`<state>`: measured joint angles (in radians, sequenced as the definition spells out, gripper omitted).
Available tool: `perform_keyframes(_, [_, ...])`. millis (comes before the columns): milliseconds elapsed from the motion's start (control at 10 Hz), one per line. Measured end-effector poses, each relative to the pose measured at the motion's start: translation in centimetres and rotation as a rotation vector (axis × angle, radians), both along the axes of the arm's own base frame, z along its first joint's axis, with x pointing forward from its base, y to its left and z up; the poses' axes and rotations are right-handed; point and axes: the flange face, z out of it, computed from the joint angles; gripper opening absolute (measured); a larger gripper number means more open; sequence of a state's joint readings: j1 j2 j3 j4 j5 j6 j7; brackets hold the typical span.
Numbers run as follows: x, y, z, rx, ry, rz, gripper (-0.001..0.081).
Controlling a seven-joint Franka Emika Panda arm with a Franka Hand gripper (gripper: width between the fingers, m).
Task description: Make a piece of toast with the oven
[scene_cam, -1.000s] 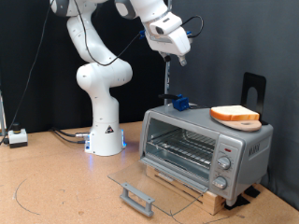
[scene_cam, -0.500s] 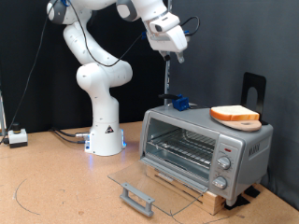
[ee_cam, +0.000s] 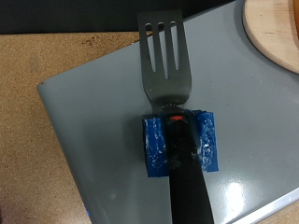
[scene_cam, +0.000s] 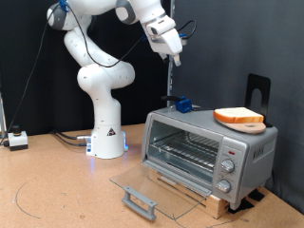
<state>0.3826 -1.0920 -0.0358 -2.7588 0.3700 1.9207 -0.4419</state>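
The silver-grey oven (scene_cam: 204, 147) stands on a wooden slatted base at the exterior view's right. Its glass door (scene_cam: 142, 190) is dropped open and its wire rack (scene_cam: 185, 154) is bare. The piece of toast (scene_cam: 239, 117) lies on top of the oven, towards the right. A dark slotted spatula (ee_cam: 166, 61) stands in a blue holder (ee_cam: 177, 145) on the oven's top, near its left end (scene_cam: 180, 104). My gripper (scene_cam: 175, 57) hangs high above that holder, by the spatula's thin handle. Its fingers do not show in the wrist view.
The white robot base (scene_cam: 106, 133) stands at the back on the brown table. A black bracket (scene_cam: 256, 90) rises behind the oven. A small white box (scene_cam: 17, 140) with cables sits at the exterior view's left. A tan, round-edged thing (ee_cam: 276, 28) shows beside the spatula.
The gripper and wrist have shifted slightly towards the exterior view's left and turned a little. The oven, toast and spatula holder have not moved.
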Motion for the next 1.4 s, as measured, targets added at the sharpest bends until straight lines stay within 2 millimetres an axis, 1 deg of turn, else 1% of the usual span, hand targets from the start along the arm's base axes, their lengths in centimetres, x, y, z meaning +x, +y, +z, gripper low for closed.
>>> perform_keyframes(200, [0.2, 0.1, -0.6, 0.007, 0.015, 0.015, 0.0809])
perform_keyframes(500, [1.8, 0.6, -3.3, -0.020, 0.061, 0.001, 0.0809])
perform_keyframes(800, [3.3, 1.2, -5.9, -0.049, 0.060, 0.045, 0.0809])
perform_keyframes(1000, [3.6, 1.7, -7.3, -0.067, 0.079, 0.077, 0.0809])
perform_keyframes(1400, [3.1, 2.4, -9.5, -0.100, 0.090, 0.125, 0.0809])
